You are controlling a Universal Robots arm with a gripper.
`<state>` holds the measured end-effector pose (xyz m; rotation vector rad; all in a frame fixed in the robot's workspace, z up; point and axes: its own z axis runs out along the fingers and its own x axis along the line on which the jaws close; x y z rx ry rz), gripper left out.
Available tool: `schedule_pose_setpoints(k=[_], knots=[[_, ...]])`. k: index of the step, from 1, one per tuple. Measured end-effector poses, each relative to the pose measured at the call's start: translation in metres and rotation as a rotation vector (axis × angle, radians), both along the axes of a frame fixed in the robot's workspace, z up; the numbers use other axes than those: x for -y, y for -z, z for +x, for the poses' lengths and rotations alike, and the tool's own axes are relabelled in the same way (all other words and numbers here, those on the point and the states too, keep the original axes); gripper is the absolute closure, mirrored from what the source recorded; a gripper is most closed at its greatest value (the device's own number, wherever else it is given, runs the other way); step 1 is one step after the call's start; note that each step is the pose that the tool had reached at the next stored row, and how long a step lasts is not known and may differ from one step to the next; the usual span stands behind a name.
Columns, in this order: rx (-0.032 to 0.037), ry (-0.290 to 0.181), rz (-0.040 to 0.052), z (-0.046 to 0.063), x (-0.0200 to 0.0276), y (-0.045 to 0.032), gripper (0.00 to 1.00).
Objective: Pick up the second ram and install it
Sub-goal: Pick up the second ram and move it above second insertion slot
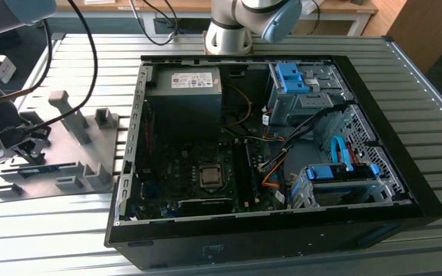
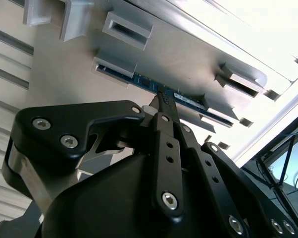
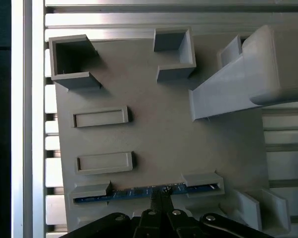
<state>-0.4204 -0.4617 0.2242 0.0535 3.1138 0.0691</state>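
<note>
**Q:** Where is the second ram at this moment?

**A:** It stands on its long edge in the grey tray. Its two ends are held by the pair of bracket pockets along one border of the tray. Between those pockets the blue-green board shows as a thin strip.

**Q:** And the claw?

**A:** It is directly over the tray, at the middle of the stick's exposed span. In both wrist views its jaws are drawn together on the ram's upper edge, so it appears to be gripping the stick, which is not yet raised.

**Q:** How far along is the task?

**A:** By judgement, it is early. The grasp looks made, but the stick sits fully in the tray's pockets, so the pick-up is not complete. None of the installation is done.

**Q:** Where does the installation take place?

**A:** In the open computer case. It lies on the same slatted counter, just beside the tray toward the exterior view's right. The dark slot rails on its board are well apart from the tray. Whether any of them already holds a stick cannot be made out.
</note>
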Motion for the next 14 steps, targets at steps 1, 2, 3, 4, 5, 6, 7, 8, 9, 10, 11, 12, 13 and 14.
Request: schedule_pose_setpoints(k=[1, 2, 3, 4, 5, 6, 7, 8, 9, 10, 11, 12, 13, 14], knots=[[0.0, -0.009, 0.0, 0.0, 0.0, 0.0, 0.9], [0.0, -0.019, 0.0, 0.0, 0.0, 0.0, 0.9], [0.0, -0.028, 0.0, 0.0, 0.0, 0.0, 0.9], [0.0, -0.037, 0.0, 0.0, 0.0, 0.0, 0.9], [0.0, -0.046, 0.0, 0.0, 0.0, 0.0, 0.9], [0.0, -0.053, 0.0, 0.0, 0.0, 0.0, 0.9], [0.0, -0.06, 0.0, 0.0, 0.0, 0.0, 0.9], [0.0, -0.067, 0.0, 0.0, 0.0, 0.0, 0.9], [0.0, -0.074, 0.0, 0.0, 0.0, 0.0, 0.9], [0.0, -0.081, 0.0, 0.0, 0.0, 0.0, 0.9], [0.0, -0.087, 0.0, 0.0, 0.0, 0.0, 0.9], [0.0, -0.093, 0.0, 0.0, 0.0, 0.0, 0.9], [0.0, -0.1, 0.0, 0.0, 0.0, 0.0, 0.9], [0.0, -0.107, -0.0001, 0.0, 0.0, 0.0, 0.9]])
